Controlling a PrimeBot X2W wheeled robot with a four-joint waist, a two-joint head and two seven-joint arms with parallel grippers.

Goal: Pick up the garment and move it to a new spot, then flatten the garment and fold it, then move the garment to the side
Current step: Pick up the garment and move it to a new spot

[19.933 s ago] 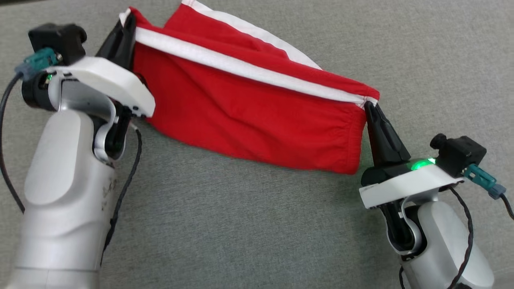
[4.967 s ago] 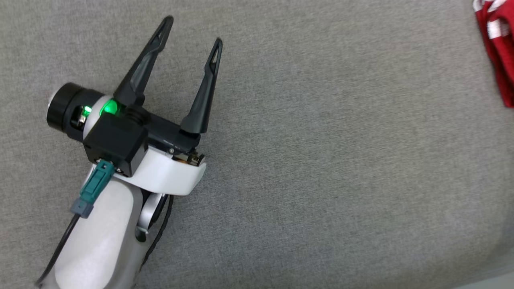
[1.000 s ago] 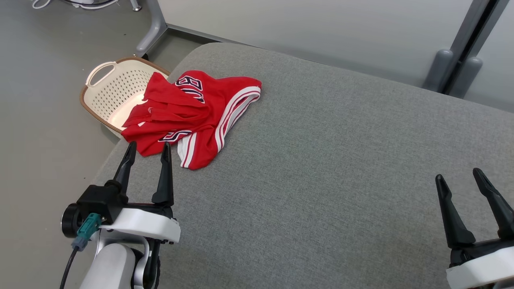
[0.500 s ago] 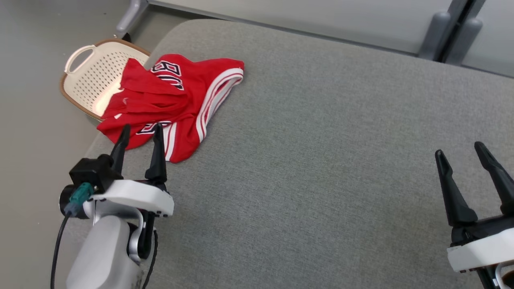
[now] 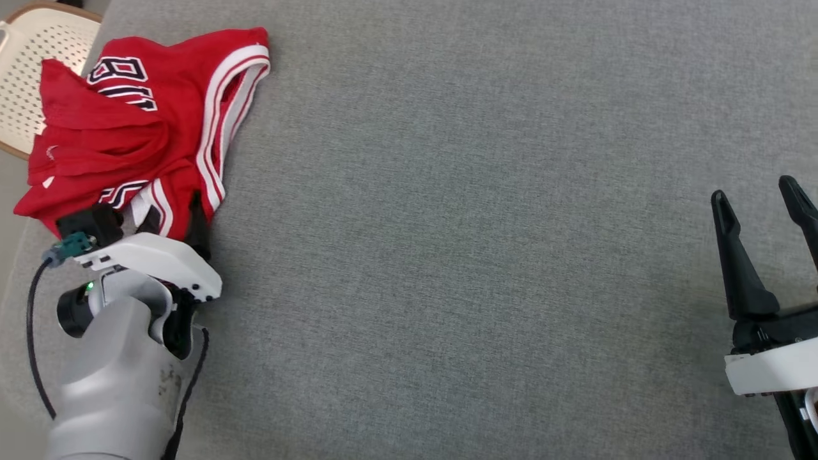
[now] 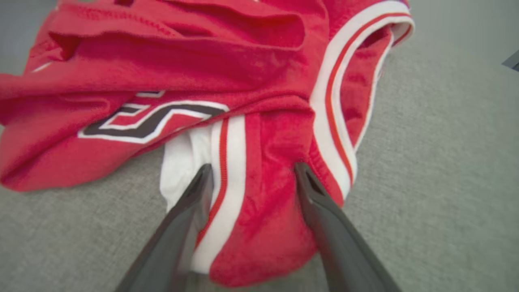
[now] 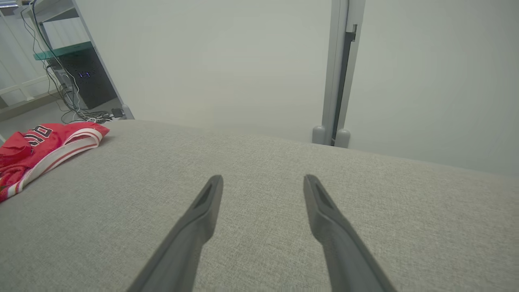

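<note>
"Red garment point(image 5: 128, 121), bunched up. Where does it lie?"

"On the left end of the grey cushion point(image 5: 460, 268), crumpled, white and red stripes along its edges and dark numerals on top. Its left side reaches the cushion's edge, next to a cream perforated basket point(image 5: 22, 70). I cannot tell whether it touches the basket."

"And the left gripper point(image 5: 174, 214)?"

"It is right at the near edge of the garment. In the left wrist view the left gripper point(image 6: 253, 168) has its jaws spread wide, with a striped fold of the garment point(image 6: 243, 77) lying between the two fingers. The tips rest against the cloth and nothing is pinched."

"The right gripper point(image 5: 753, 188)?"

"It is well apart from the garment, over bare cushion at the right, spread just as wide and holding nothing. From its own wrist view the right gripper point(image 7: 263, 178) points across the cushion, and the garment point(image 7: 40, 148) sits at the far left"
</note>
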